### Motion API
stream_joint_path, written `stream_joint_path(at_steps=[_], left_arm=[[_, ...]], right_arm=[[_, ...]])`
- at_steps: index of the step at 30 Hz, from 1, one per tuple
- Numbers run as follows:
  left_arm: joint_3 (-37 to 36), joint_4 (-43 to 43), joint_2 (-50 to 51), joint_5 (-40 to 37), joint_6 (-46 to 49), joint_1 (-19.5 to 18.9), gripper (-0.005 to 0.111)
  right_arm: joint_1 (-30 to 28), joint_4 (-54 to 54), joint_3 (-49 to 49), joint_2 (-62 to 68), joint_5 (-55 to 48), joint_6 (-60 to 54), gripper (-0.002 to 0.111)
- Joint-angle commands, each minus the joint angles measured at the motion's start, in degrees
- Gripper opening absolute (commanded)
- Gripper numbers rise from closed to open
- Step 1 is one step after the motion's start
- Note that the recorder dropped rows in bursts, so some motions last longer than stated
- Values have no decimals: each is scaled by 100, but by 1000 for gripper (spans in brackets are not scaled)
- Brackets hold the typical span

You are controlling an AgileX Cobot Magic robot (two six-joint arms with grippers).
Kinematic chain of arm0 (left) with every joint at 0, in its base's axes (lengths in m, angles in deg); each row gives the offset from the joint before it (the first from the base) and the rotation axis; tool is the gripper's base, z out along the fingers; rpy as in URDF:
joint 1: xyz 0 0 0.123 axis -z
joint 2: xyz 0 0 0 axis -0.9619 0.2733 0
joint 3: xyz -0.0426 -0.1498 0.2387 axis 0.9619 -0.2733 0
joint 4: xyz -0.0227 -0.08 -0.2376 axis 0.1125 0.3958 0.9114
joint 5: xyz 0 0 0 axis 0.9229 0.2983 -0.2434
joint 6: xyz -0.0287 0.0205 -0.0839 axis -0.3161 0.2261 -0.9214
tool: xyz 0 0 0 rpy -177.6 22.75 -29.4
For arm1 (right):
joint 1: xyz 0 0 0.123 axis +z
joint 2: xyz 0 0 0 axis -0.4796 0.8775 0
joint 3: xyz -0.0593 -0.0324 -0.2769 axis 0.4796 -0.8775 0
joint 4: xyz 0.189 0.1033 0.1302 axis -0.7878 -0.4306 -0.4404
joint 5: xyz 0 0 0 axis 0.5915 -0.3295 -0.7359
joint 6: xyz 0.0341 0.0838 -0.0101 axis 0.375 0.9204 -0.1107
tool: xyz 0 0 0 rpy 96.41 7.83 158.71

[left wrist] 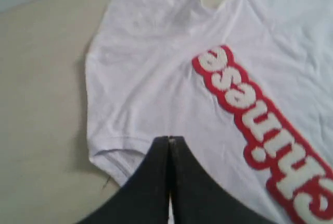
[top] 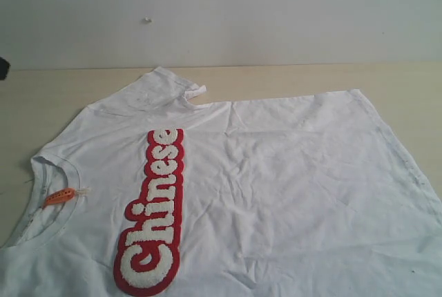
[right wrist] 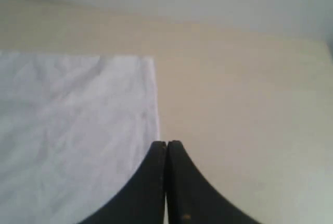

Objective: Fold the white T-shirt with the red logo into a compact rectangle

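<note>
We find the white T-shirt (top: 290,173) lying collar-left, hem-right; left gripper (left wrist: 169,139) and right gripper (right wrist: 166,143) high above the table, both pressed together, empty.

One word on show: "Chinese".
There it is, fuzzy white letters on the red logo (top: 150,214), running across the chest of the white T-shirt (top: 290,186). The left wrist view catches the same word, with its first letter cut off at the picture's edge. The orange neck tag (top: 59,196) is too small to read.
</note>
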Motion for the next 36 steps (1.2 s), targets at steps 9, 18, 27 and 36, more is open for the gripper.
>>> stream_joint_path(at_steps=[9, 18, 27, 36], left_arm=[[105, -1669, 1734, -2044, 4093, 14, 1], [105, -1730, 2431, -920, 4327, 14, 104], [-89, -1596, 2492, -724, 4497, 14, 104], [-561, -1308, 2492, 343, 5313, 85, 104]], right_arm=[[-21, -955, 654, 2432, -1900, -4971, 21], [-21, -1185, 654, 3004, -2043, -6591, 65], [-21, -1328, 591, 3215, -1994, -6591, 64], [-21, -1206, 43, 3401, -502, -7155, 64]])
